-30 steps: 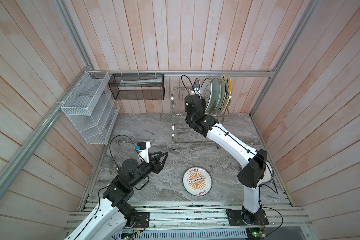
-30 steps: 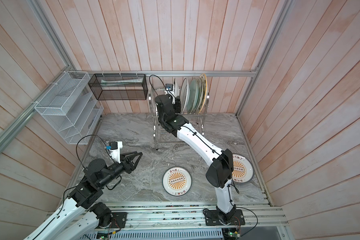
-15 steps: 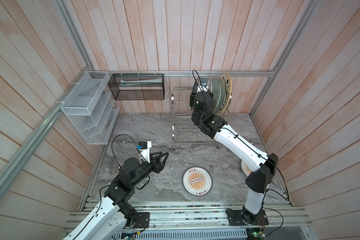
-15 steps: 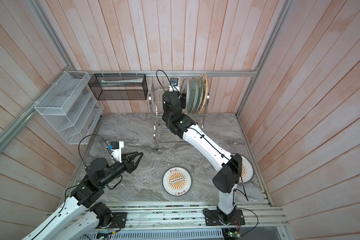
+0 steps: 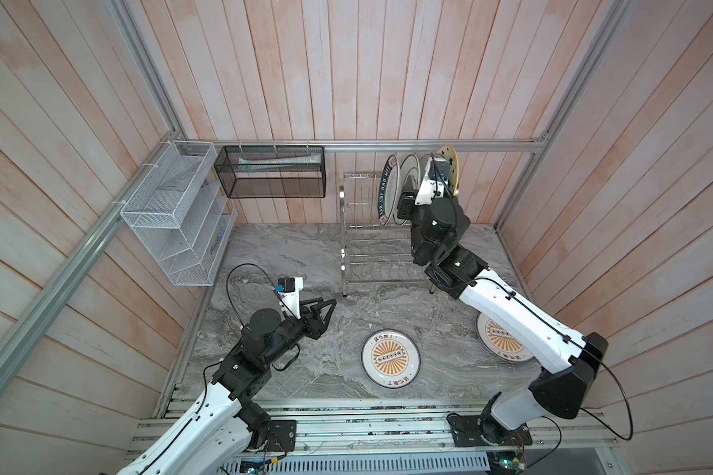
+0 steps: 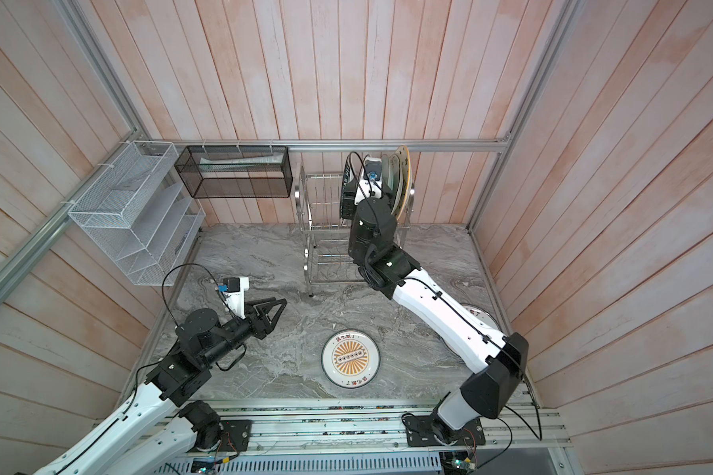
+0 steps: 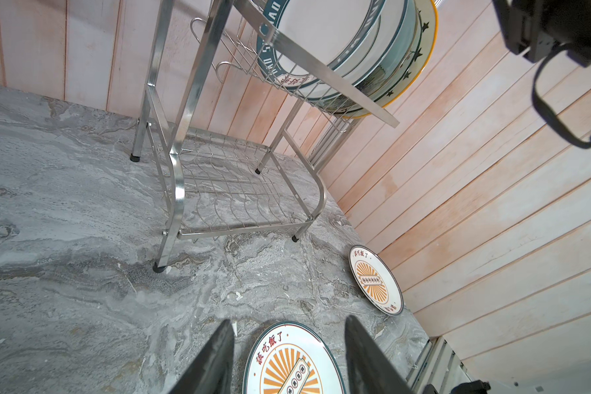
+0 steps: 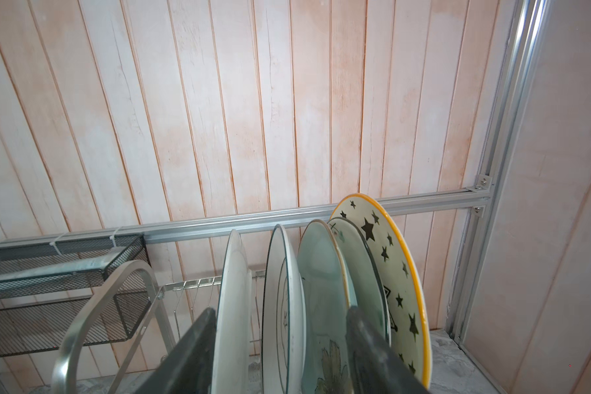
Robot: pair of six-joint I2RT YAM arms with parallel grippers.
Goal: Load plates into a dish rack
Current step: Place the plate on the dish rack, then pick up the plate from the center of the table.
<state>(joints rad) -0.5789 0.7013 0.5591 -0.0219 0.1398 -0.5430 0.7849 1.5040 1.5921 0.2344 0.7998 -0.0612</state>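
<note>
Two plates not yet loaded, both flat on the desk (image 5: 285, 255): one sunburst plate (image 5: 390, 358) at lower centre of a top view, a second sunburst plate (image 5: 499, 342) at lower right, half under the right forearm. To their left, left end effector (image 7: 289, 322) hovering well above bare marble, jaws apart, nothing held, only a glimpse of the nearer sunburst plate beyond them. No shift there over the last second.

Farther back, upper middle of the frame: dish rack (image 5: 342, 246), lower tier bare, upper tier carrying five plates on edge, packed toward its right end, from green-lettered plate (image 5: 385, 193) on the left of the row to black-starred plate (image 8: 389, 259) on the right. Right end effector (image 8: 280, 312) up at that row, swung rightward across it within the last second and spread wider on the way — now open, fingers (image 8: 191, 351) straddling several rims, gripping none. Green-lettered plate standing on its own between the rods — by the look of it just let go, so a fifth plate loaded. Next, at a guess: back out without knocking a rim, then down for a sunburst plate.

Beyond, against the back wall, black mesh basket (image 5: 270, 177), and on the left wall white mesh organiser (image 5: 169, 222), neither arm near them.
</note>
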